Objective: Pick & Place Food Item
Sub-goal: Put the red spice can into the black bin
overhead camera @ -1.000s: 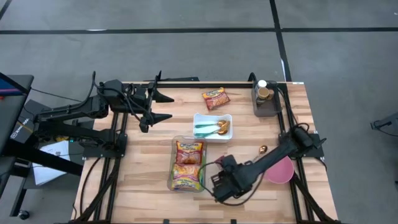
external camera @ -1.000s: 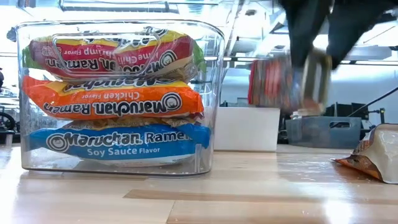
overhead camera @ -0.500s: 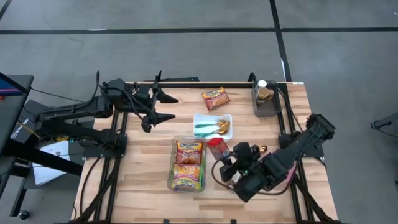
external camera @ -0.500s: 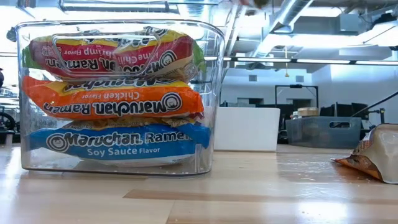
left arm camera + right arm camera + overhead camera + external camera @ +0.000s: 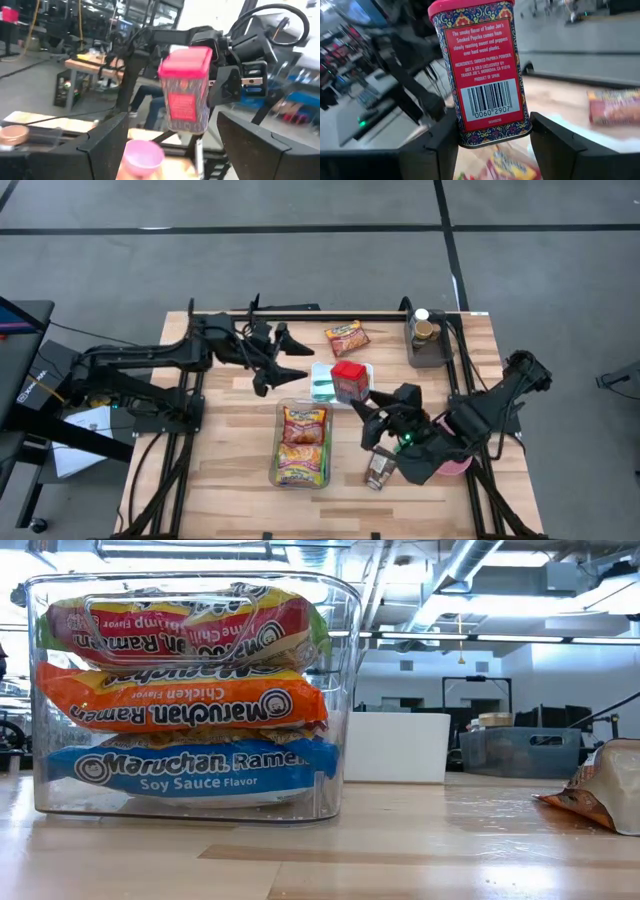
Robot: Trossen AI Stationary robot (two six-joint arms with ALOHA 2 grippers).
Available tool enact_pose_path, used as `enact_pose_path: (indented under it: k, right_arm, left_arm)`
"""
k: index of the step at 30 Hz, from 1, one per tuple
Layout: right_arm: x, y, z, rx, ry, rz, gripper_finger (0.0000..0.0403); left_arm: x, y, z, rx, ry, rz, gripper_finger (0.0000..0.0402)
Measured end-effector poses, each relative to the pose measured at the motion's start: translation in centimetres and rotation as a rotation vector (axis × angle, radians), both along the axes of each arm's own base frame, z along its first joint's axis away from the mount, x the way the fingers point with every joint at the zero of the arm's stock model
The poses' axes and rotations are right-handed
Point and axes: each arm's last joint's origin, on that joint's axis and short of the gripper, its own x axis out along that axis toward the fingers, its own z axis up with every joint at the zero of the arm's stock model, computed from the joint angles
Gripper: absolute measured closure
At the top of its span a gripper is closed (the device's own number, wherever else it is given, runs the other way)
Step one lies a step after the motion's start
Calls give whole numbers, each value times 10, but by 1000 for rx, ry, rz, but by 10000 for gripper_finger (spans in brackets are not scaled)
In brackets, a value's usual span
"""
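Note:
A red-lidded paprika tin hangs above the white tray, with my right gripper shut on it. Its barcode label faces the right wrist view. My left gripper stands open just left of the tin, pointing at it. In the left wrist view the tin shows beyond the gap between my left fingers, which do not touch it. Neither gripper shows in the low view. My right gripper pinches the tin's lower part between its two fingers, one on each narrow side. The fingers reach in roughly level from the table's near right. The tin stands upright, lid up, lifted clear of the table.
A clear bin stacked with ramen packets sits near the front middle. A snack packet and a grey holder with jars lie at the far side. A pink bowl and a small brown item are under my right arm.
My right gripper has risen from the table beside the bin and gone toward the far side, tipping from downward to nearly level; the tin has been lifted clear and out of the low view. My left gripper has moved toward the table's right, closer to the tin.

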Motion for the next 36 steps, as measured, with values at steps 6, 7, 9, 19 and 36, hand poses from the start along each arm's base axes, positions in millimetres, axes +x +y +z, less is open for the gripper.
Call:
enact_pose_path:
  k: [6, 7, 9, 19, 36]
  right_arm:
    - [3, -6, 13, -83, -10, -7, 205]
    - [3, -8, 15, -91, -11, -7, 205]
    - [5, -12, 18, -108, -8, -10, 205]
    - [15, -23, 20, -118, 14, -6, 205]
    - [34, -40, 29, -86, 0, 108, 205]
  left_arm:
    - [22, 2, -8, -142, -37, -74, 103]
    - [25, 2, -10, -161, -48, -93, 103]
    - [32, 2, -12, -193, -75, -130, 103]
    - [44, -6, -16, -238, -133, -199, 103]
    - [43, -5, -14, -148, -183, -139, 103]
